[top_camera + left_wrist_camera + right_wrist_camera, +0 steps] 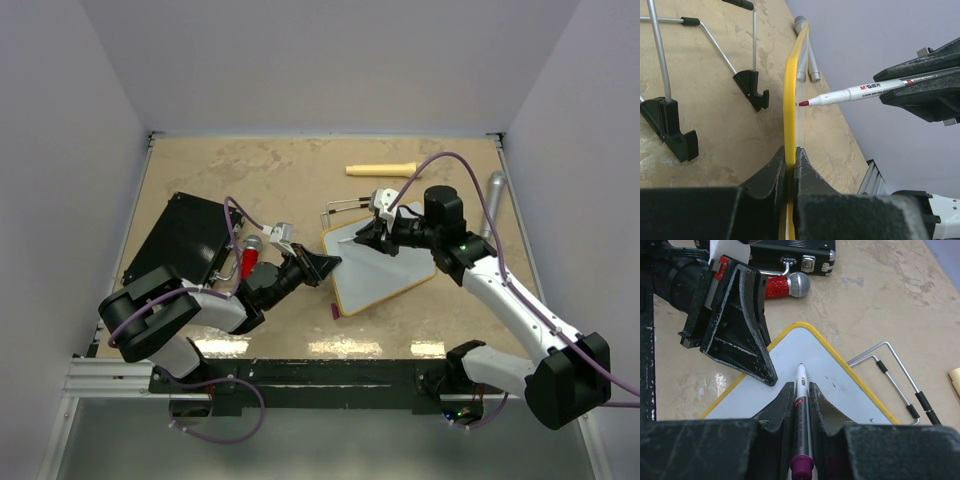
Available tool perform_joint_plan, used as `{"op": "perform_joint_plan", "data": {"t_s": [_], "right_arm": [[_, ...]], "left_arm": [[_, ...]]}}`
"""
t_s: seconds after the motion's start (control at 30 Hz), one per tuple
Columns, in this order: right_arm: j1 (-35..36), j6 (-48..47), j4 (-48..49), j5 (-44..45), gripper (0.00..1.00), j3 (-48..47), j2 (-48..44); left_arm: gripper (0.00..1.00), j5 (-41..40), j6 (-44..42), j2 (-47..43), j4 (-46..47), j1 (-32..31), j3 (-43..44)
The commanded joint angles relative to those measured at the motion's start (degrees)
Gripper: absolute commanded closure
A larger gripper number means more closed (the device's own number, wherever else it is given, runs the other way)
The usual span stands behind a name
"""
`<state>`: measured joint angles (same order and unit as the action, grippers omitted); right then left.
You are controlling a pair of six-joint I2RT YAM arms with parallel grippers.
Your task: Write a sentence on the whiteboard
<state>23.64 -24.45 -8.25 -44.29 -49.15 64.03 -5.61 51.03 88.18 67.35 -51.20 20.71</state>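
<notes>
The whiteboard (390,272) sits skewed near the middle of the worktop (250,180), and its face looks blank, no sentence on it yet. The left hand (790,156) is clamped on the yellow rim to steady it. The right hand (800,390) is closed around a marker (855,93), tip right at the board, can't tell if it's touching. Looks like the very start to me. The next move needs light pressure and steady strokes without shoving the board.

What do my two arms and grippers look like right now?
The left arm and right arm have white links with black joints, each with a mauve cable running to the wrist. The left gripper and right gripper have black wedge-shaped fingers, the left's scuffed whitish, with a small red tab.
</notes>
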Motion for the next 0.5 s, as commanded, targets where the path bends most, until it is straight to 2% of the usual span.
{"op": "perform_joint_plan", "data": {"t_s": [0.0, 0.47], "right_arm": [[0.6, 0.6, 2.1, 1.5, 1.00, 0.5, 0.4], [0.7, 0.6, 0.8, 9.5, 1.00, -0.2, 0.3]], "left_arm": [[1.00, -0.1, -1.5, 0.1, 4.1, -0.7, -0.1], [1.00, -0.4, -1.9, -0.1, 3.8, -0.7, -0.1]]}}
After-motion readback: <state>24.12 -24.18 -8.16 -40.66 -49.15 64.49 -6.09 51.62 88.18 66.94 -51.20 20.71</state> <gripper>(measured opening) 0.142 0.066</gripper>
